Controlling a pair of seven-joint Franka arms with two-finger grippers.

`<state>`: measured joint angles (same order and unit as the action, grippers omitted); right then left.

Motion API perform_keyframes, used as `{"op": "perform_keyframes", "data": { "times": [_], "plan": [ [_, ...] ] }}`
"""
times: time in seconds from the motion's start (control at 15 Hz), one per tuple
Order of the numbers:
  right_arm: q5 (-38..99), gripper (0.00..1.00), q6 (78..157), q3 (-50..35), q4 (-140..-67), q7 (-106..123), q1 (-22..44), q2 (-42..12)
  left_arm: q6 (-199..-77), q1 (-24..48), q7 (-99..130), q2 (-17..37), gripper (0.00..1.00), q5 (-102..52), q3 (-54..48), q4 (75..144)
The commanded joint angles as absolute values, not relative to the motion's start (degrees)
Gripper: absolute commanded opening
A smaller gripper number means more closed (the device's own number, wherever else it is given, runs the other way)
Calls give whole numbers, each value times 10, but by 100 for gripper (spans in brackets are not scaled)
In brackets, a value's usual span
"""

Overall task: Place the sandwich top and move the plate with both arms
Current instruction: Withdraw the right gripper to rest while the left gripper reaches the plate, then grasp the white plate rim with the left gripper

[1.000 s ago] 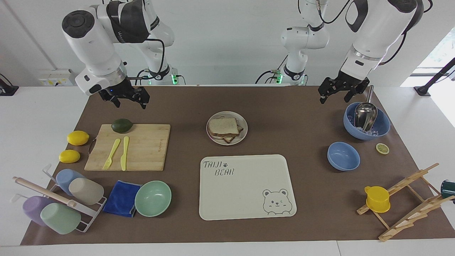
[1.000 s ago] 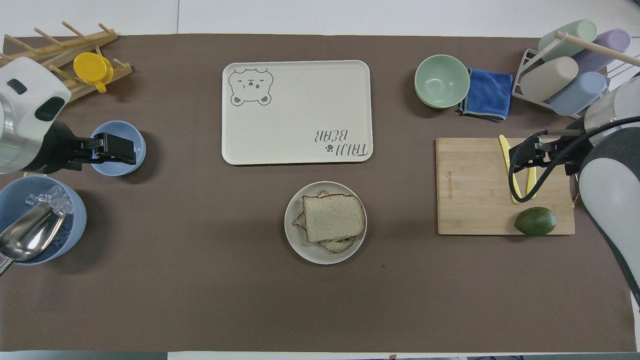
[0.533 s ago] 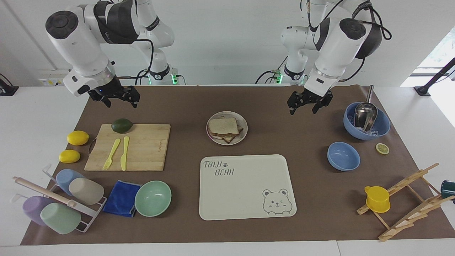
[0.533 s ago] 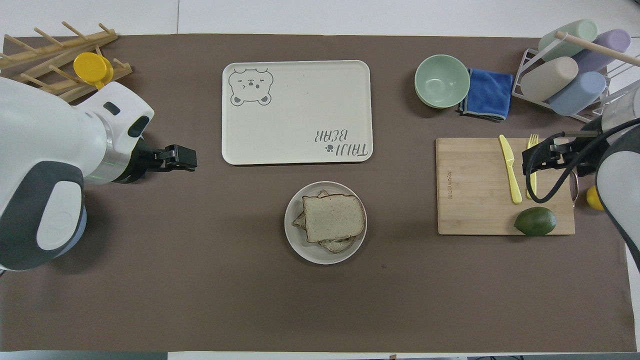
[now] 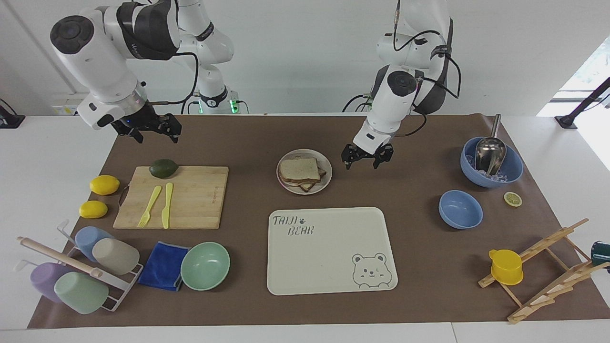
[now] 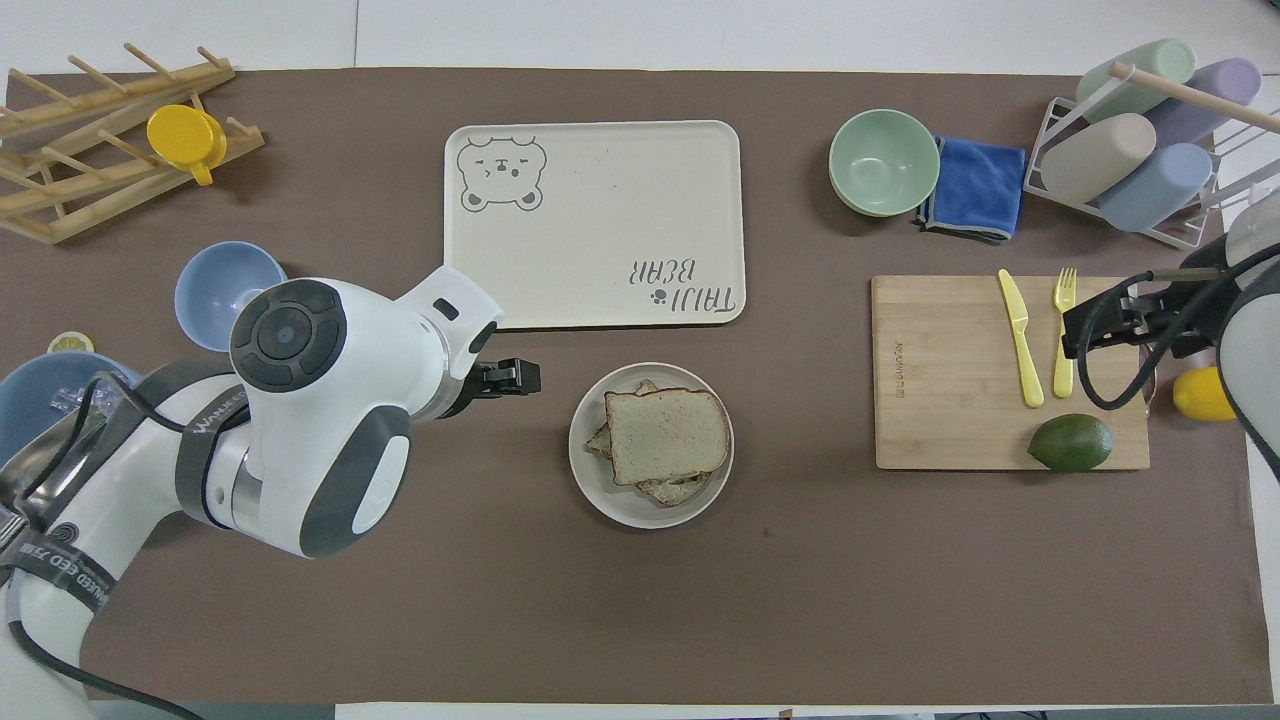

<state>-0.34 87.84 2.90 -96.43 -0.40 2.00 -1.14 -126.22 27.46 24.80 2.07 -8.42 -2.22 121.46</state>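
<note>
Brown-papered surface (image 5: 405, 247): pale speckled bread slice, the sandwich top (image 5: 299, 168), already on small round beige plate (image 5: 325, 180) mid-surface. Left end effector (image 5: 367, 158), fingers spread, hangs just beside the plate, nearer arm. Right end effector (image 5: 148, 129), spread, waits above the bamboo board's (image 5: 190, 200) corner.

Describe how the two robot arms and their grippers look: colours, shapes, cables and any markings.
Both arms are made of thick, rounded white segments with dark grey to black panels and round black joint caps. The left arm carries a loose black cable and grey lettering on a dark band. The right arm also trails a black cable. The left gripper and the right gripper are small, black and two-fingered.
</note>
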Motion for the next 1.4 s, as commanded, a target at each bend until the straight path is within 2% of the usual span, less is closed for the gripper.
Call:
{"op": "perform_keyframes", "data": {
  "times": [0.0,0.13,0.87,1.33],
  "plan": [
    [3,100,883,31,-960,7,13,-9,-1313,302,254,25,100,-101,-14,1245],
    [10,100,904,36,-959,6,11,-11,-1329,310,250,30,98,-101,-14,1259],
    [9,100,899,37,-963,1,14,-4,-1371,344,249,78,96,-101,-14,1261],
    [10,100,898,36,-963,2,11,-4,-1375,352,248,85,84,-103,-15,1261]
  ]
}}
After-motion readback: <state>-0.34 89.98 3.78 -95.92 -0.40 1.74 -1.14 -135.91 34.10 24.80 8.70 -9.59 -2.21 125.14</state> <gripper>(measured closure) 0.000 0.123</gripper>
